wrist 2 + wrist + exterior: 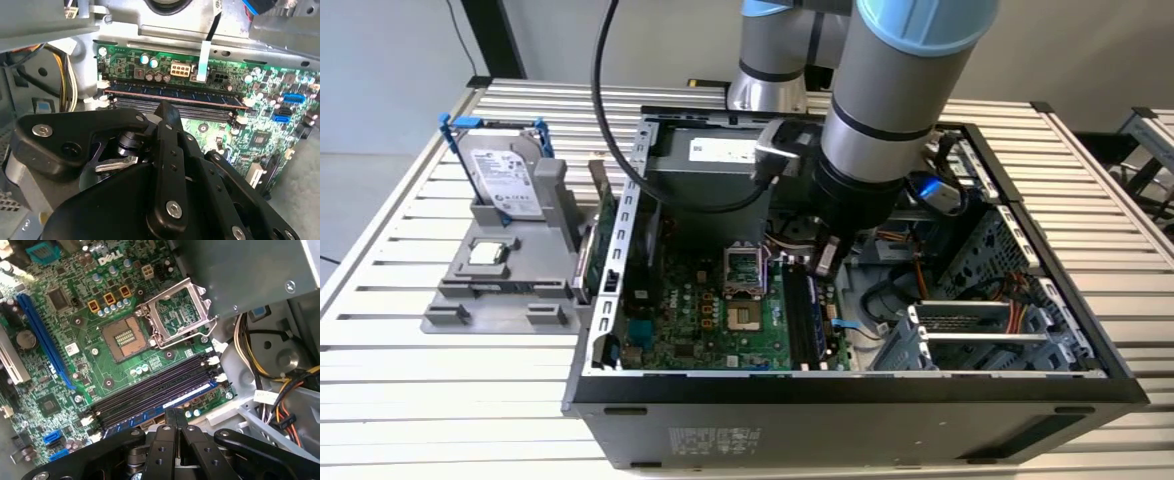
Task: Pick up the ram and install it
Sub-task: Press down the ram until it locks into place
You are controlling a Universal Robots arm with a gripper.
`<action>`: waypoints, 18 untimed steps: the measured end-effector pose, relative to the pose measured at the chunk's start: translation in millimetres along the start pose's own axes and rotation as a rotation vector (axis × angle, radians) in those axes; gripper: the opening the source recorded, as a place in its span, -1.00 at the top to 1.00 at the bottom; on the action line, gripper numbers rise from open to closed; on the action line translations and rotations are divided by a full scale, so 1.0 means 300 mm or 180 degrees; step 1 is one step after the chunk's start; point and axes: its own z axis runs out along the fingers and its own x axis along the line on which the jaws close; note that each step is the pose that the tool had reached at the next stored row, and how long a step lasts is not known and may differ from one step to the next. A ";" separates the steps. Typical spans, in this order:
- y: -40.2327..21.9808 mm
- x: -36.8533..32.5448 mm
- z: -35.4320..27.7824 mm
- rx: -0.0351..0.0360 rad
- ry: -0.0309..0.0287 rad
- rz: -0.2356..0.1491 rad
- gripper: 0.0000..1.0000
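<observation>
Slatted tabletop [400,340] carries an open computer case [854,385]. Inside, the gripper [175,415], fingers pressed together and empty, hovers just above the ram [175,401], seated lengthwise in its slot directly beneath.

This is a robotics lab or test workshop set up for computer assembly. A grey slatted metal workbench [427,400] carries an open desktop computer case [854,400] with its green motherboard [707,320] exposed just beside the gripper [827,262]. Well apart from the gripper stands a grey parts fixture [494,295] holding a hard drive [500,175] in a blue frame. The industrial robot arm [894,110] reaches down into the case, and plain pale walls stand behind the bench.
</observation>
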 end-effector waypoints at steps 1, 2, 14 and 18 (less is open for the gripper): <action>0.000 0.000 0.001 -0.0003 -0.0004 -0.0046 1.00; 0.000 0.000 0.001 -0.0006 -0.0007 -0.0088 1.00; -0.001 0.000 0.004 0.0034 -0.0057 -0.0527 1.00; -0.001 0.000 0.008 0.0087 -0.0081 -0.0686 1.00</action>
